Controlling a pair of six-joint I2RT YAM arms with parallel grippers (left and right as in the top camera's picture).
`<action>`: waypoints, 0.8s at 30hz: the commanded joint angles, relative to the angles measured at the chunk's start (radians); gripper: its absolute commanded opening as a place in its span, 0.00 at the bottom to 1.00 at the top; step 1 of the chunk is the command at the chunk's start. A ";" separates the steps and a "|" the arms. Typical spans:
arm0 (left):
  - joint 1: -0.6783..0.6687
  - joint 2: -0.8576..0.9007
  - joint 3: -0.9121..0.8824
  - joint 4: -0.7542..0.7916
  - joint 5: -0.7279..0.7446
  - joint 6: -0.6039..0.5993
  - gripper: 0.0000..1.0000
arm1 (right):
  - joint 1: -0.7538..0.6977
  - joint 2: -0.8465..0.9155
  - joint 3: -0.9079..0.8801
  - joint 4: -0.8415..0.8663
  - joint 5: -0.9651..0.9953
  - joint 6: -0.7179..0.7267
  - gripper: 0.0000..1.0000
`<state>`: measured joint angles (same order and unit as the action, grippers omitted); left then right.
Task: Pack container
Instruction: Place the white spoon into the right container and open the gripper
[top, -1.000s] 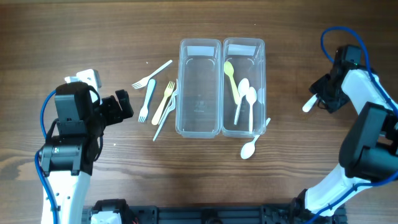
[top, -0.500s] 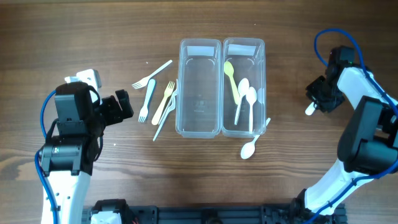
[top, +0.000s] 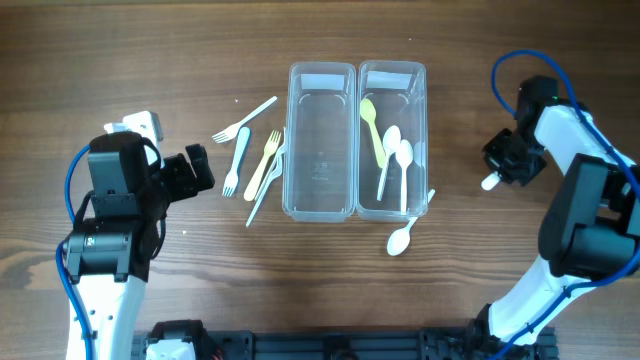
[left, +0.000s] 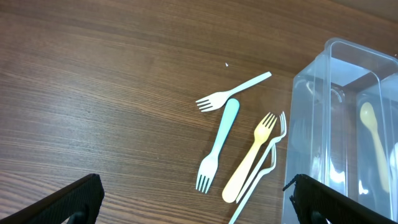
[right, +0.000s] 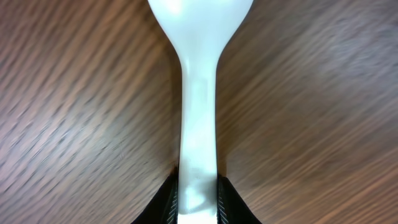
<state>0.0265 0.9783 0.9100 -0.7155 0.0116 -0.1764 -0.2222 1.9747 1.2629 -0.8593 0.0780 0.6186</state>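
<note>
The right gripper pinches a white plastic spoon by its handle, bowl pointing away over the wooden table; it should stay level and be released low inside the spoon-holding clear container, well apart beyond the bowl.

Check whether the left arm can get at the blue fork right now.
Probably yes. The left end effector is open and empty, and the blue fork lies flat on the table just ahead of it, with nothing standing between them.
</note>
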 joint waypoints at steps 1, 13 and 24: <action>0.005 0.000 0.021 0.000 -0.010 0.013 1.00 | 0.052 -0.083 -0.013 0.016 -0.020 -0.045 0.14; 0.005 0.000 0.021 0.000 -0.010 0.013 1.00 | 0.376 -0.414 -0.013 0.083 -0.079 -0.126 0.18; 0.005 0.000 0.021 0.000 -0.010 0.013 1.00 | 0.620 -0.294 -0.013 0.117 -0.008 -0.122 0.37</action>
<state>0.0265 0.9783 0.9100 -0.7155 0.0116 -0.1764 0.3893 1.6436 1.2507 -0.7448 0.0353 0.5049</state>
